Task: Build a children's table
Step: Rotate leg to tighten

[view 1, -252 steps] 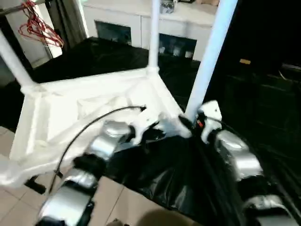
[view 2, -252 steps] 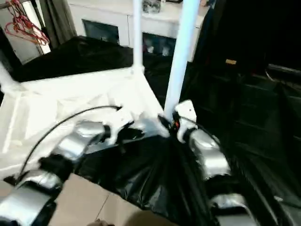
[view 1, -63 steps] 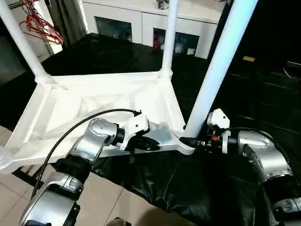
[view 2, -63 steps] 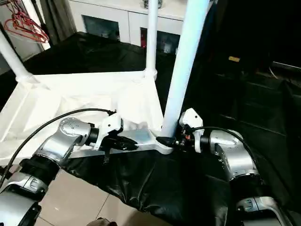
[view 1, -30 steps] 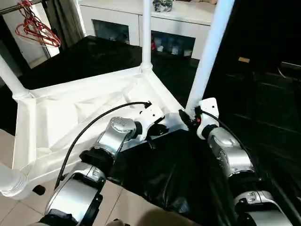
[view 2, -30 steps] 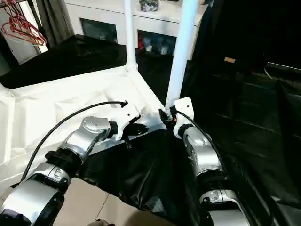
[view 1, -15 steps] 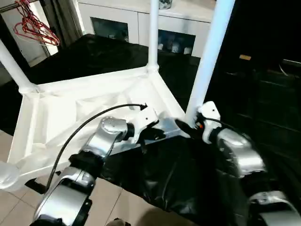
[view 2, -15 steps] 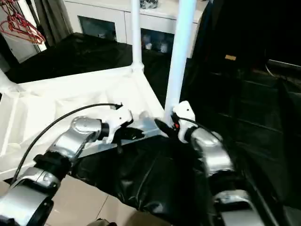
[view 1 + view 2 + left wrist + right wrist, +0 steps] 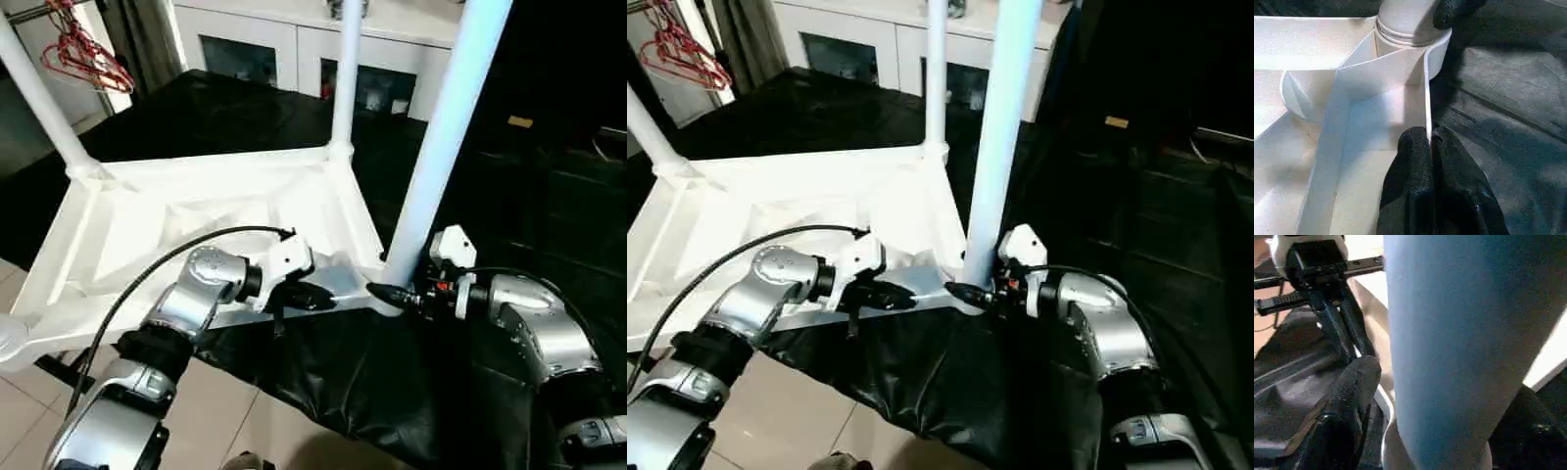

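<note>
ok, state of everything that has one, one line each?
tabletop: upside down on the black sheet, ribbed underside up
near leg: upright in its corner socket
far legs: upright in their sockets
left gripper: shut on the tabletop rim
right gripper: at the near leg's base, a finger on each side
cabinet: glass doors closed

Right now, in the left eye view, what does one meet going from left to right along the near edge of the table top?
Left forearm → left gripper, shut on the table top's rim → near corner leg → right gripper at that leg's foot → right forearm.
</note>
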You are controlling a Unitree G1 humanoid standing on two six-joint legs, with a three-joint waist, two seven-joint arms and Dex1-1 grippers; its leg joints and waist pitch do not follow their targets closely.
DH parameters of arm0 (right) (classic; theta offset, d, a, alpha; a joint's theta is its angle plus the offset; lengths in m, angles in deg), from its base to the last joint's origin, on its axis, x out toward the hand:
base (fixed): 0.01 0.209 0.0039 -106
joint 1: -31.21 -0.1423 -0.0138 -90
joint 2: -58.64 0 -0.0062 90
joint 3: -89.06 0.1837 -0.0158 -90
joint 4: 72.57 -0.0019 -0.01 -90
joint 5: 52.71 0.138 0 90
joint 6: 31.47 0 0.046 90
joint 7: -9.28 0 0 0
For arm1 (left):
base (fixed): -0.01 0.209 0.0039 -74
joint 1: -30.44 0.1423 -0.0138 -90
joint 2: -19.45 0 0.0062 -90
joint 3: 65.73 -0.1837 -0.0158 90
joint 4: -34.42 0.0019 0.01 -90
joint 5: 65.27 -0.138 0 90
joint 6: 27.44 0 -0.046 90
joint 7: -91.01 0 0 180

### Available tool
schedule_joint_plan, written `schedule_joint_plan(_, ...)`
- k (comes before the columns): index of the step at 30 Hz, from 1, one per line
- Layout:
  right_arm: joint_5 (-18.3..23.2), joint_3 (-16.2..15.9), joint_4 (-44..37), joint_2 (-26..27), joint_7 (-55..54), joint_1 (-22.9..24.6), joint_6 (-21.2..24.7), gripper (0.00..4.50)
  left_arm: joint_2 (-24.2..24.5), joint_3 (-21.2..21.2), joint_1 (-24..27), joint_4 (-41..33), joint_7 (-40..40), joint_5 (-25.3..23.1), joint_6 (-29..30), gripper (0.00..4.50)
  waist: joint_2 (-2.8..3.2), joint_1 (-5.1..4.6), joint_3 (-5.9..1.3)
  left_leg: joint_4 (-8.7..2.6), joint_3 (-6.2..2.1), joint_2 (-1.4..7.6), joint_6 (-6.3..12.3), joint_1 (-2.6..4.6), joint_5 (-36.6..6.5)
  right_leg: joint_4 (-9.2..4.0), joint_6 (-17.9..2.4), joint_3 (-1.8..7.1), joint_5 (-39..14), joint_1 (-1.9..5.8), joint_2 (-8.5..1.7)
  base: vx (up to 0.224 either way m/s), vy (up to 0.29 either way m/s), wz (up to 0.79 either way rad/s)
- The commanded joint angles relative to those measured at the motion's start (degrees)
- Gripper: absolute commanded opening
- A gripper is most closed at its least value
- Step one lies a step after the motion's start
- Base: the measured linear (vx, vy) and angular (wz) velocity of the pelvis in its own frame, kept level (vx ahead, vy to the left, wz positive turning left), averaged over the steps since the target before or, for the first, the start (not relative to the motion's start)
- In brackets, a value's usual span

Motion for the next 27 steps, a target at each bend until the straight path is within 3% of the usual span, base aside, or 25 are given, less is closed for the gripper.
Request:
schedule_joint_plan(1, 1.08, -0.86, -2.02, -0.40, 2.16, 0.96, 1.17, 2.79, -0.05, 0.65, -0.11, -2.61, 1.13, 2.41, -0.89, 0.00, -0.57, 0.07, -3.99, -3.99, -1.64, 3.91, 3.88, 1.22, -11.39, -3.51, -14.93, 2.63, -9.01, 2.71, -4.09, 0.000, 0.000, 0.00)
schedule_joint_plan(11, 0.51, -1.86, -2.55, -1.71, 4.02, 1.52, 1.56, 1.97, 1.04, 0.60, 0.47, -3.16, 1.89, 2.54, -0.45, 0.00, -0.58, 0.18, -4.04, -3.92, -1.61, 3.82, 3.54, 1.33, -11.34, -3.57, -14.66, 2.63, -9.55, 2.64, -4.07, 0.000, 0.000, 0.00)
schedule_joint_plan(19, 0.61, -2.03, -3.83, -0.21, 2.24, 3.56, 2.58, 1.93, -0.58, 1.52, -0.57, -1.15, -3.48, 1.42, -0.06, 0.00, -0.70, 0.40, -4.04, -3.81, -1.58, 3.81, 3.92, 1.30, -10.97, -3.61, -14.46, 2.65, -9.85, 2.62, -4.16, 0.000, 0.000, 0.00)
schedule_joint_plan(24, -1.15, -1.10, -1.68, 3.88, -7.05, 3.95, 1.94, 1.93, -3.32, 2.45, -2.81, 2.12, -10.20, 0.02, -0.14, 0.00, -0.73, 0.24, -3.71, -4.20, -1.68, 3.67, 1.89, 1.73, -14.57, -4.46, -12.88, 2.78, -15.82, 2.10, -4.20, 0.000, 0.000, 0.00)
schedule_joint_plan(25, -2.47, -0.68, -0.24, 5.62, -11.66, 3.66, 1.67, 1.93, -3.89, 2.54, -3.28, 2.78, -11.46, -0.28, -0.16, 0.00, -0.75, 0.25, -3.72, -4.29, -1.86, 3.62, 1.37, 1.67, -15.43, -4.64, -12.21, 2.71, -17.82, 2.35, -4.41, 0.000, 0.000, 0.00)
schedule_joint_plan(27, -4.98, 0.47, 3.67, 9.10, -21.78, 2.19, 2.09, 1.92, -6.36, 2.77, -5.31, 5.35, -16.77, -1.39, 0.59, 0.00, -0.49, -0.45, -3.52, -4.62, -2.05, 3.48, -0.32, 1.80, -17.31, -5.04, -10.92, 2.65, -20.95, 1.87, -4.24, 0.000, 0.000, 0.00)
